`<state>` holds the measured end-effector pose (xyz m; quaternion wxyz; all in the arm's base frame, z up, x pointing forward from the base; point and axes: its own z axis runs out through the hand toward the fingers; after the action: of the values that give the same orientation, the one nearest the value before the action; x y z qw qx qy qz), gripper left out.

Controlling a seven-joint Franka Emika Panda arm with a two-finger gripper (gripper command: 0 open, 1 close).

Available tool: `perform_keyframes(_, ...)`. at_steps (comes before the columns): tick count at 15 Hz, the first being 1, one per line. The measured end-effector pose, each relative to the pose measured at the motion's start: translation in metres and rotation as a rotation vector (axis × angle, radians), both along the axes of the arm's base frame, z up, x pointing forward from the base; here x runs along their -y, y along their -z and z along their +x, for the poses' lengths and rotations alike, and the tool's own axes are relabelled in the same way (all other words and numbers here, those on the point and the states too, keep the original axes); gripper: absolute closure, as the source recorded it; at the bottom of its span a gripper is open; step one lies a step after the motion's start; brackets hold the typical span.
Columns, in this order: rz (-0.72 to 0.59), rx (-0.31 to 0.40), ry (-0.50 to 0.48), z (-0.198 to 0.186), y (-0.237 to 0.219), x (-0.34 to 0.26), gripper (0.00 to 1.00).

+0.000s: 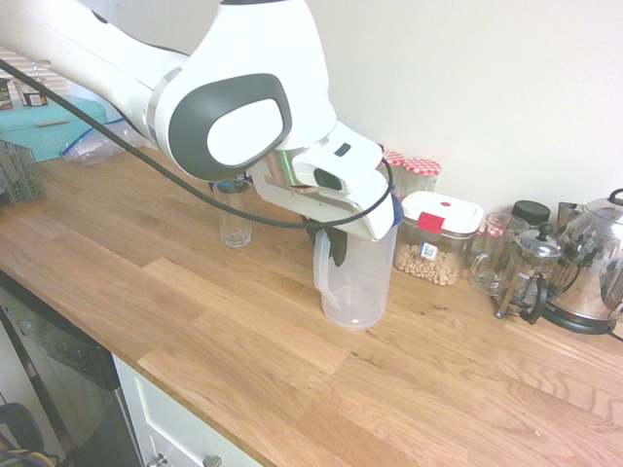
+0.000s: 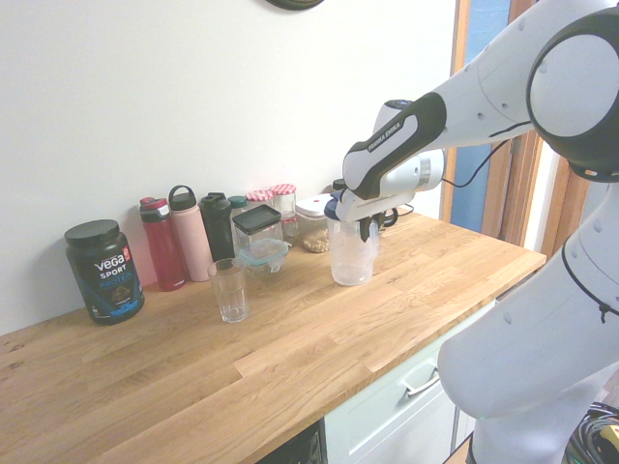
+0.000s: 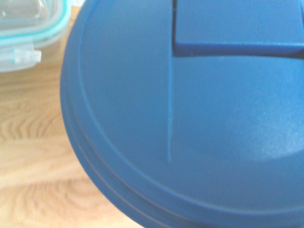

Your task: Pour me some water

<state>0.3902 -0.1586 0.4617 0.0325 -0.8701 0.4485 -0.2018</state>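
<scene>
A translucent plastic pitcher [image 1: 355, 284] with a blue lid [image 3: 190, 118] stands on the wooden counter [image 1: 224, 331]. My gripper [image 1: 336, 245] comes down beside the lid and is shut on the pitcher's handle [image 1: 320, 268]. The second exterior view shows the same pitcher [image 2: 350, 256] with the gripper [image 2: 368, 230] at its right side. An empty clear glass [image 1: 234, 214] stands apart from the pitcher, also seen as the glass [image 2: 229, 290] nearer the counter's middle. The water level inside the pitcher cannot be made out.
Along the wall stand a nut container [image 1: 438, 238], red-lidded jars [image 1: 421, 173], a French press [image 1: 531, 272] and a kettle [image 1: 594, 268]. Bottles [image 2: 184, 237], a black tub [image 2: 103, 271] and a teal-rimmed box [image 2: 263, 253] line the wall behind the glass.
</scene>
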Motion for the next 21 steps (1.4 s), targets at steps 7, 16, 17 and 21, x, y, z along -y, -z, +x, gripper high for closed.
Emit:
perform_keyframes(7, -0.048, 0.015, -0.256, -0.065, -0.142, -0.044, 1.00)
perform_keyframes(16, -0.116, -0.200, -0.766, 0.061, -0.152, -0.143, 1.00)
perform_keyframes(17, -0.130, -0.240, -0.815, 0.070, -0.149, -0.152, 1.00)
perform_keyframes(21, -0.245, -0.411, -0.963, 0.092, -0.130, -0.190, 1.00)
